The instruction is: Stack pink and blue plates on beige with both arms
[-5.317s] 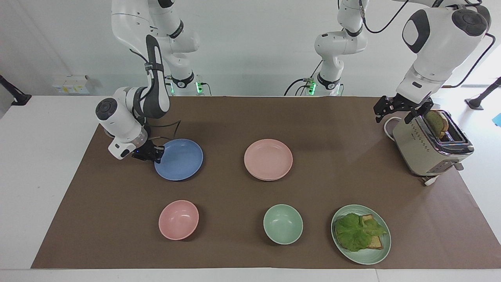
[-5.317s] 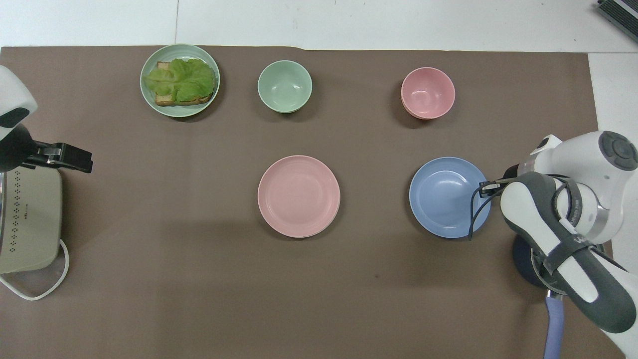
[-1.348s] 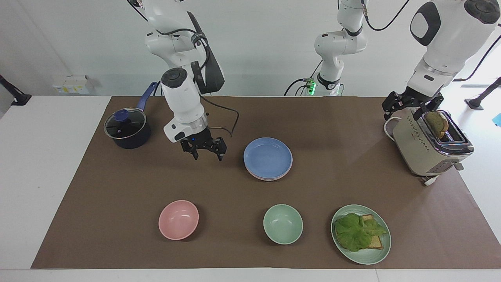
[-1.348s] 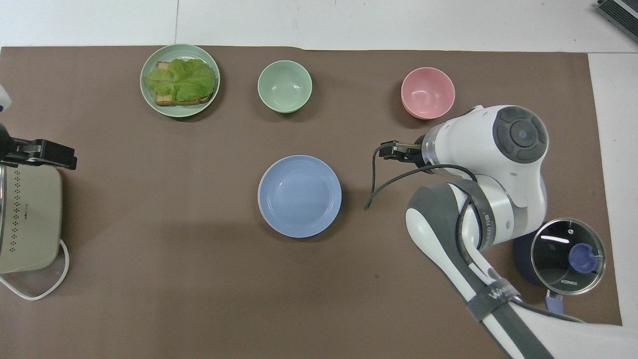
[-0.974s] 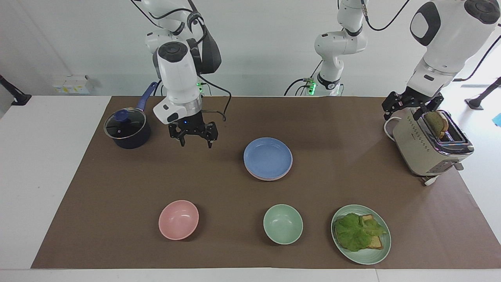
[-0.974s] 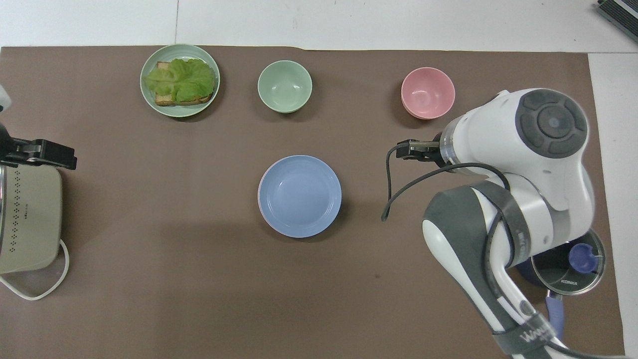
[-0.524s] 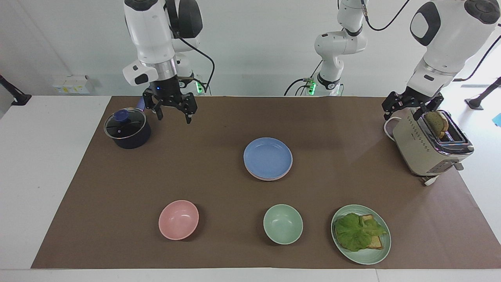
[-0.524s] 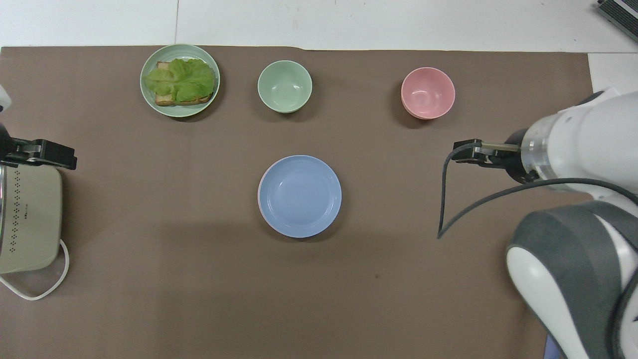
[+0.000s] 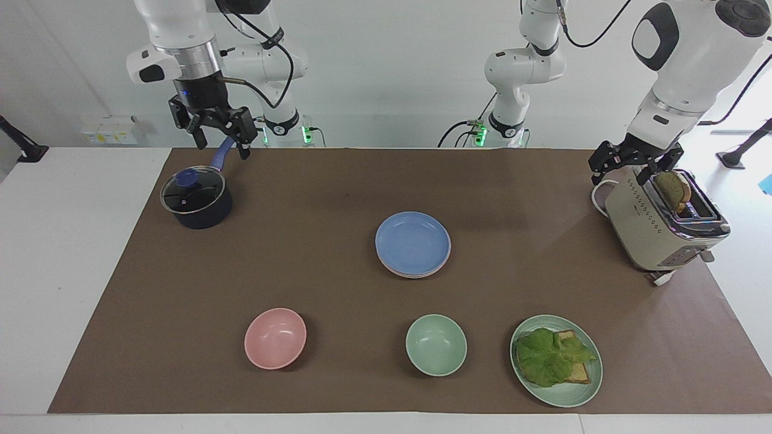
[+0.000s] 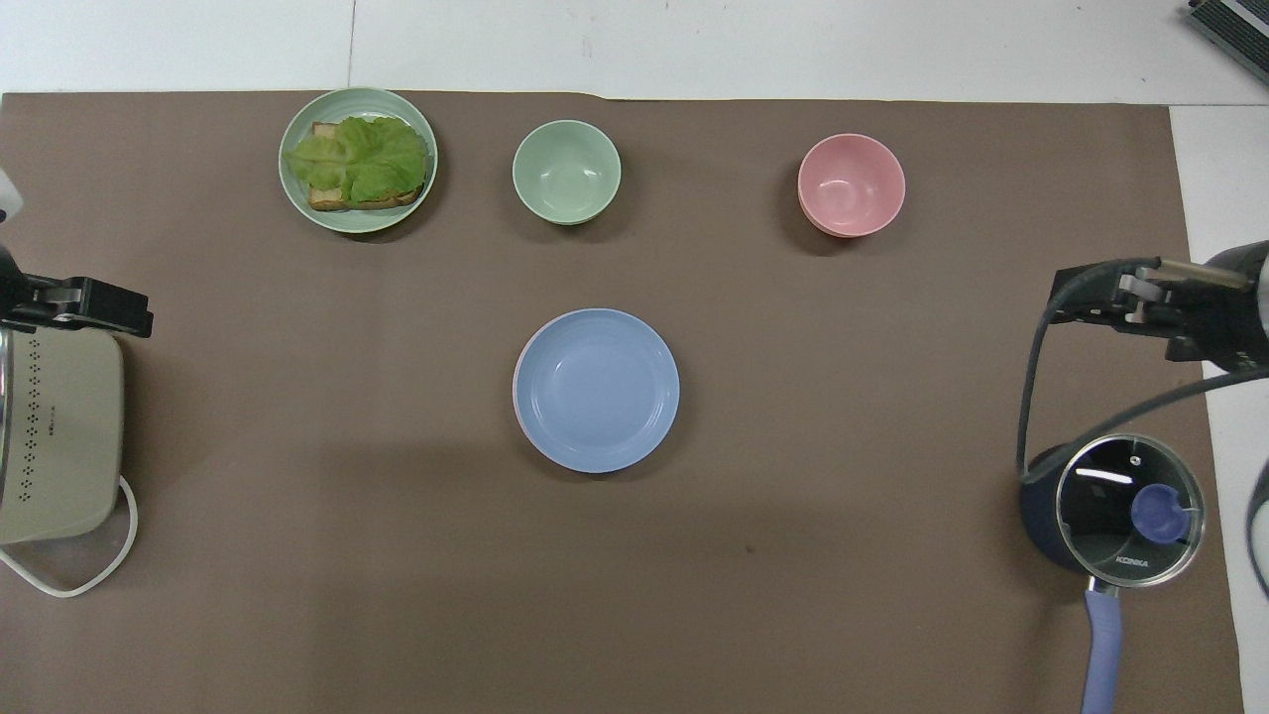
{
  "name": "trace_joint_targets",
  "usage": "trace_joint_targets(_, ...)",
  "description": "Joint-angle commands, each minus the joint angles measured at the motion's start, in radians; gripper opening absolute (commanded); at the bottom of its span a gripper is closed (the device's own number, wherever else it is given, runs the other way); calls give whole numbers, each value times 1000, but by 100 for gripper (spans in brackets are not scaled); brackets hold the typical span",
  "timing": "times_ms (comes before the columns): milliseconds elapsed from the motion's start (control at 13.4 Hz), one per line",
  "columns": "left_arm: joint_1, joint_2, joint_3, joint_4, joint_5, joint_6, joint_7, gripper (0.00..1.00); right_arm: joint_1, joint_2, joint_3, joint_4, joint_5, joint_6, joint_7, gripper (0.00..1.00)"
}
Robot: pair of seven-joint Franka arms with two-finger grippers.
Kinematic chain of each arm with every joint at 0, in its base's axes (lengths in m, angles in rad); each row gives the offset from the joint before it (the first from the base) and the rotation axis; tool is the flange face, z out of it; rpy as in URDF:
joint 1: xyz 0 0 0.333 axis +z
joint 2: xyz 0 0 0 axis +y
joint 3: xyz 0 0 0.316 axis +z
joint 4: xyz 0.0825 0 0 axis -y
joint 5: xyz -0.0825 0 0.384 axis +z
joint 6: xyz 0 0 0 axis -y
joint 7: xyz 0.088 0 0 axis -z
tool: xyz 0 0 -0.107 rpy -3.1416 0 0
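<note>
The blue plate lies on top of a stack in the middle of the brown mat. A thin rim of the pink plate shows under it. The beige plate is hidden beneath them. My right gripper hangs open and empty, high up near the pot, well away from the stack. My left gripper waits open and empty just above the toaster's edge.
A dark pot with a glass lid stands at the right arm's end. The beige toaster holding bread stands at the left arm's end. Farther from the robots sit a pink bowl, a green bowl and a mint plate with a lettuce sandwich.
The blue plate, earlier apart near the right arm's end, now lies on the pink one. My right gripper has risen and moved a little aside. The left arm shifted slightly.
</note>
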Motion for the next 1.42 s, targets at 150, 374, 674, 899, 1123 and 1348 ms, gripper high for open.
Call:
trace_joint_targets(150,-2,-13,3,0,1,-12,3,100,-94,-10,-22,52,0,-91,-163,100)
trace_joint_targets(374,-2,-13,3,0,1,-12,3,100,-96,-23,-70,2,-2,-92,-331,100)
trace_joint_targets(674,-2,-13,3,0,1,-12,3,100,-85,-35,-71,-40,-2,-88,-353,100)
trace_joint_targets(899,-2,-13,3,0,1,-12,3,100,-97,-30,-74,-40,28,-95,-346,100)
trace_joint_targets(1123,-2,-13,3,0,1,-12,3,100,-103,-27,-74,-40,49,-97,-346,100)
trace_joint_targets(1348,-2,-13,3,0,1,-12,3,100,-102,-27,-74,-41,43,-95,-355,100)
